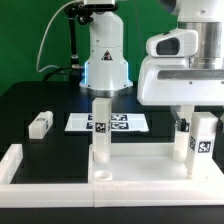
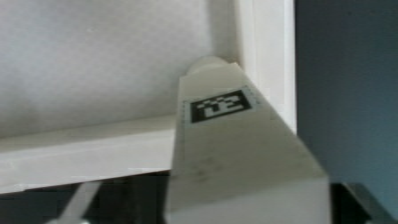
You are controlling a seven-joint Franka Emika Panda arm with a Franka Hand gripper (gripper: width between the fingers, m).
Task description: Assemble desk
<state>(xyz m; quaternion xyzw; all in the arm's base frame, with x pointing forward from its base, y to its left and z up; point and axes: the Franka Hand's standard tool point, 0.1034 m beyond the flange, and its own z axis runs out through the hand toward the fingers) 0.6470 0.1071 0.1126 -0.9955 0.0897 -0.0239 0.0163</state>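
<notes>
The white rimmed tabletop (image 1: 135, 180) lies flat at the front, in the corner of the border wall. One white leg (image 1: 101, 128) stands upright on its far corner toward the exterior view's left. Another leg with a tag (image 1: 205, 140) stands at the exterior view's right. My gripper (image 1: 182, 124) hangs over that right end, closing on the tagged leg (image 1: 180, 148) that stands upright at the tabletop. In the wrist view this tagged leg (image 2: 228, 150) fills the space between my gripper's (image 2: 214, 206) dark fingers and reaches the panel's inner corner (image 2: 107, 70). Another leg (image 1: 40, 124) lies loose on the black table at the left.
The marker board (image 1: 108, 123) lies flat behind the tabletop. The low white border wall (image 1: 20, 162) runs along the front and up the exterior view's left. The robot's base (image 1: 104, 60) stands at the back.
</notes>
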